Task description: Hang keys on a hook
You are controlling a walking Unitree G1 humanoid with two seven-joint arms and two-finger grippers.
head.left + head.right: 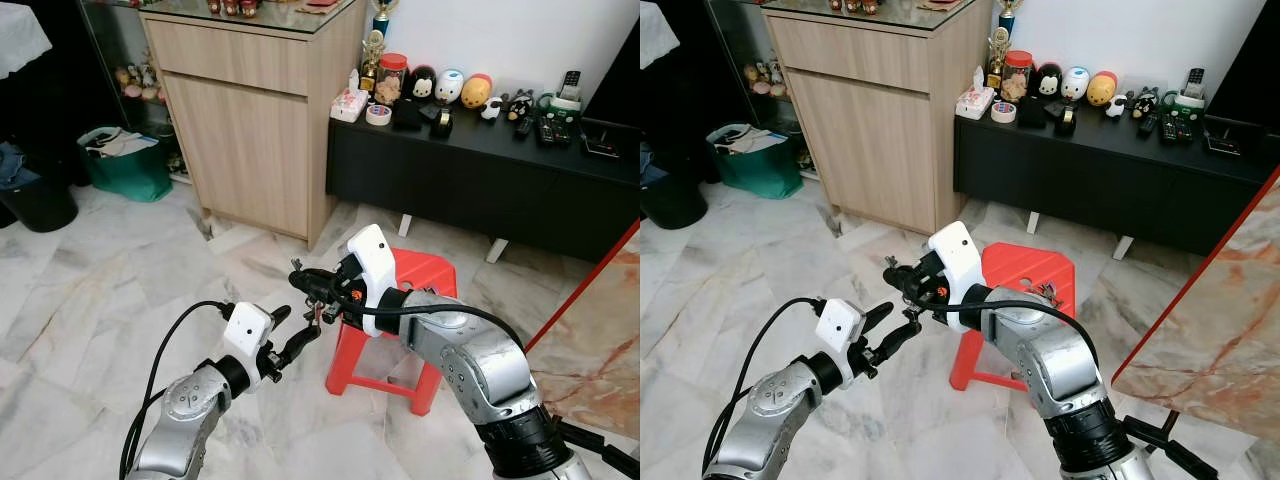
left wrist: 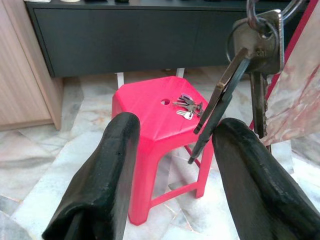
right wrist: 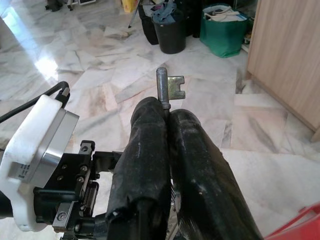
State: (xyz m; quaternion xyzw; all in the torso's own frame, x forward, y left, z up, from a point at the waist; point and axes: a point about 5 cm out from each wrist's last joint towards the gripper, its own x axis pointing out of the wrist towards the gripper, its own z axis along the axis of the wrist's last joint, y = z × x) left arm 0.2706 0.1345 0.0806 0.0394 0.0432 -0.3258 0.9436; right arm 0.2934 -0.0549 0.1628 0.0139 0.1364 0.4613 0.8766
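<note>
Above stool (image 1: 420, 275): right end effector (image 3: 167, 117) clamps keys (image 2: 252, 55), blades hanging down.

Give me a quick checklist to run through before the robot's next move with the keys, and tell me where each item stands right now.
1. Right gripper shut on the keys: ok, its fingers pinch an old-style key whose bit sticks out past the tips.
2. Rest of the bunch hanging free: ok, it dangles from its ring at the tip of the left gripper's right finger.
3. Left gripper ready to take over: ok, open and just below the right one.
4. Hook located: not ok, none can be made out.
5. Second set of keys safe: ok, lying on the red stool.
6. Path past the wooden cabinet: cannot tell.
</note>
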